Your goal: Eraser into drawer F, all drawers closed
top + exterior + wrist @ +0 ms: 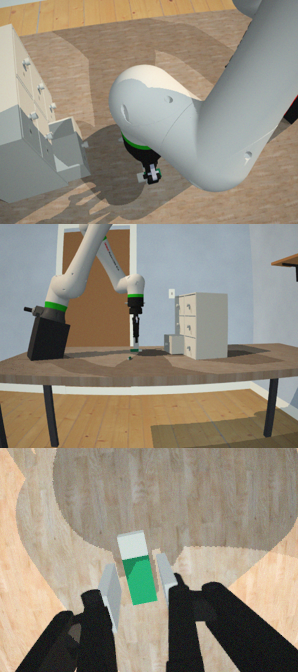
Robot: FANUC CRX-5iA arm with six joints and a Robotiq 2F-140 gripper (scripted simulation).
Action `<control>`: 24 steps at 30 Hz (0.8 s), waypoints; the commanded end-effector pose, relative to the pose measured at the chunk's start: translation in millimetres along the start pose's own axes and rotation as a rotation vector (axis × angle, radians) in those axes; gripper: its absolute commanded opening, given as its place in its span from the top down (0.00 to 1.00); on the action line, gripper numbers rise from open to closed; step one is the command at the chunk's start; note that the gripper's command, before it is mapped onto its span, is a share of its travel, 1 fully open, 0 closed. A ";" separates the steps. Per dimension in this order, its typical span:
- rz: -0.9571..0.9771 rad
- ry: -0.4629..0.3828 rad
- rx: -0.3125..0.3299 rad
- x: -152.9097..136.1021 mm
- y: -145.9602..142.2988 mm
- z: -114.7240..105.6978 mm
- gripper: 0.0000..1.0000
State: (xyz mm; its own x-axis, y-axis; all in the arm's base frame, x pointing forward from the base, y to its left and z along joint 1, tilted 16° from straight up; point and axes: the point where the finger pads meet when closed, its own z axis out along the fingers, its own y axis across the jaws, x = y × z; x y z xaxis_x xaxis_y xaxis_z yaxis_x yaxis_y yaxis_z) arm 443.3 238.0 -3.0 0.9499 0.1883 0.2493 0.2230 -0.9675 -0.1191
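The eraser, green with a white end, lies flat on the table. My gripper is partly open and points down just above it. In the wrist view the pale finger pads stand on either side of the eraser's green part, with gaps on both sides. The small chest stands upright. One bottom drawer is pulled partway out, and its visible inside looks empty. The other visible drawers look pushed in. I cannot read the drawer letters.
A small green and white object lies on the table nearer the front edge in the exterior view. The arm hides part of the table in the top view. The open drawer's knob sticks out toward the gripper's side.
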 end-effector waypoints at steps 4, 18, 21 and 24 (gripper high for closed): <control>0.000 0.000 0.000 0.2 0.0 11.2 0.77; 0.000 0.000 0.000 0.2 0.0 17.1 0.77; 0.000 0.000 0.000 0.2 0.0 17.1 0.77; 0.000 0.000 0.000 0.2 0.0 17.1 0.77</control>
State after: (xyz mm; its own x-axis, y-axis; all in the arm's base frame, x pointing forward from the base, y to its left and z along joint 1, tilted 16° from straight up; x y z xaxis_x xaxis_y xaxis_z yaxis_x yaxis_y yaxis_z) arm 447.1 240.9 -19.6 0.9499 0.1882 0.2494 0.2230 -0.9675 -0.1192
